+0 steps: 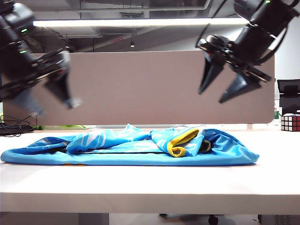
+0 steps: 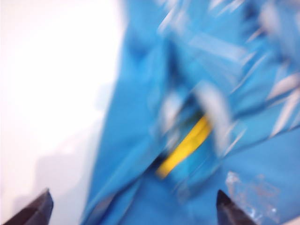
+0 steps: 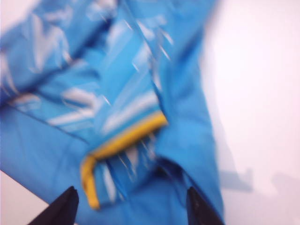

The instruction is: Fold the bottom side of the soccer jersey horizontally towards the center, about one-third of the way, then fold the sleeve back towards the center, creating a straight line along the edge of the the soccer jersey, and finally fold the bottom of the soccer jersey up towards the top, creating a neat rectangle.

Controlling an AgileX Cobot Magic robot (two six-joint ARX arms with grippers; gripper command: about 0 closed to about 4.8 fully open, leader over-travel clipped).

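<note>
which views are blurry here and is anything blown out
Exterior view: soccer jersey sharp, left gripper motion-smeared, right gripper crisp, ceiling light strip glaring. Left wrist view: heavy blur, table washed out white. Right wrist view: softer blur, table overexposed.

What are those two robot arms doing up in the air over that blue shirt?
They are folding the jersey, which lies bunched in a long strip on the white table, a yellow cuff showing. Right now neither arm is touching it. The left gripper and right gripper both hang high above it, one over each end, with jaws open and nothing in them. A puzzle cube sits off at the table's far right.
</note>
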